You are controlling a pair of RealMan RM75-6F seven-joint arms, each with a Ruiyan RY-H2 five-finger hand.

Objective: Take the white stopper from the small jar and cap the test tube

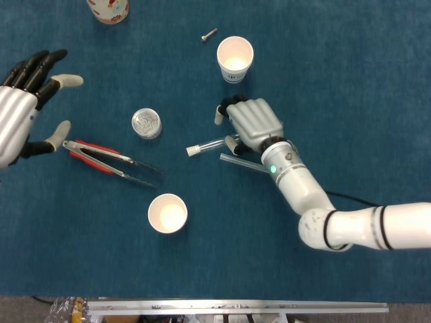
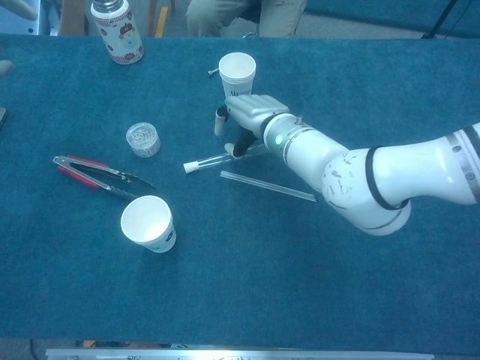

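Test tube (image 1: 210,144) lies on the bench with the white stopper (image 1: 192,150) already on its end, so capping looks done. Right hand (image 1: 252,124) sits over the tube's far end, fingers apart, grip unclear; left hand (image 1: 23,104) open, holding nothing. Next: lift the right hand clear without rolling the tube.

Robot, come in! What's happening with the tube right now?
Left robot hand open, idle. Right robot hand over test tube, grip unclear. Tube lies capped with white stopper. Nothing blocking.
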